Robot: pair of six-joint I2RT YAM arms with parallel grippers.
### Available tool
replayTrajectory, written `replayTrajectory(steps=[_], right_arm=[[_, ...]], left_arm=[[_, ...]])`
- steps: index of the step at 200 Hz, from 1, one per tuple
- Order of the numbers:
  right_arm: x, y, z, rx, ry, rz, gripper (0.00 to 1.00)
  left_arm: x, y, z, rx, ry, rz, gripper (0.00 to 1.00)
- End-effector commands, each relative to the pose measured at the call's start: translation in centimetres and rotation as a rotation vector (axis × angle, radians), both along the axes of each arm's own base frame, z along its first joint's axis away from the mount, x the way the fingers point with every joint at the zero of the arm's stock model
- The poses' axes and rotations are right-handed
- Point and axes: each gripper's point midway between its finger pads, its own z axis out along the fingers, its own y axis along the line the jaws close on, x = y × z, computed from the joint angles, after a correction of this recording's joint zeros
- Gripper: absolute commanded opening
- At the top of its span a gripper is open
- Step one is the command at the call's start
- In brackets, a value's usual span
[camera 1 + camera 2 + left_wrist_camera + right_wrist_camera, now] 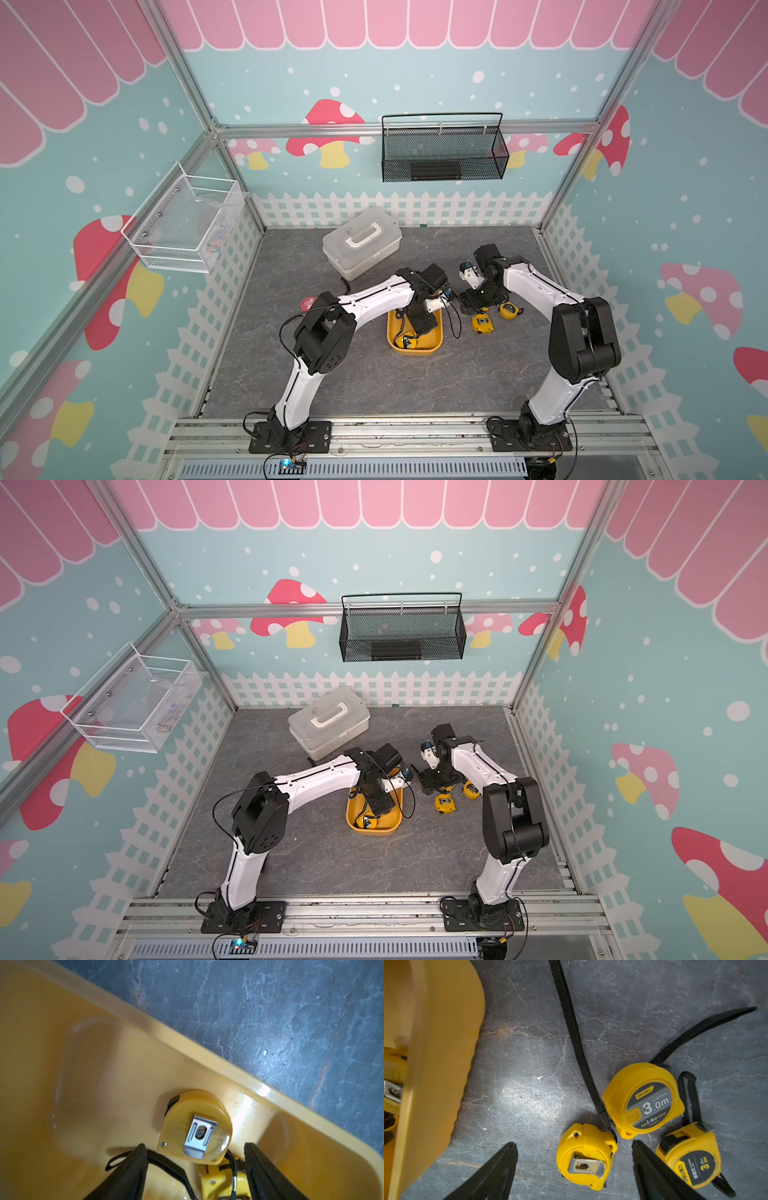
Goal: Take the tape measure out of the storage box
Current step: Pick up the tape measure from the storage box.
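The yellow-orange storage box lies on the grey table between the two arms. My left gripper reaches down into it and is open. In the left wrist view, a yellow tape measure lies clip-side up against the box wall, just ahead of the left gripper. A second tape measure lies between the fingers, further in. My right gripper hangs open over the table beside the box, above another tape measure that lies clip up.
Two more yellow tape measures with black straps lie on the table to the right of the box. A white lidded case stands behind it. A black mesh basket and a white wire basket hang on the walls.
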Motion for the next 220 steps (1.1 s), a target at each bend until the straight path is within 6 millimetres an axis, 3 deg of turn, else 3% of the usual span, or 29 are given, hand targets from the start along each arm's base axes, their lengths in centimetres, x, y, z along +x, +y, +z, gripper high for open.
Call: replayTrajectory(steps=[1,83,137,162,220], right_arm=[[-0.8,-0.5,0.2,-0.010,0.014,-0.015,0.87],[-0.8,-0.6,0.1,-0.013,0.018,-0.016,0.87],[-0.8,-0.6,0.2,-0.012,0.016,-0.017,0.87],[-0.8,-0.6,0.3,-0.015,0.014,-0.016,0.87],[-0.8,-0.6,0.2,-0.017,0.016,-0.015,0.87]], left_arm=[[0.1,-0.8,-0.8,-0.006,0.012,-0.056,0.76],[0.3,-1.0,-2.9,0.023,0.032,-0.099,0.74],[0.3,-0.6,-2.8,0.007,0.058,-0.020,0.61],[0.7,-0.9,-2.0,-0.027,0.044,0.002,0.52],[3.0,-0.5,1.7,-0.136,-0.028,0.116,0.51]])
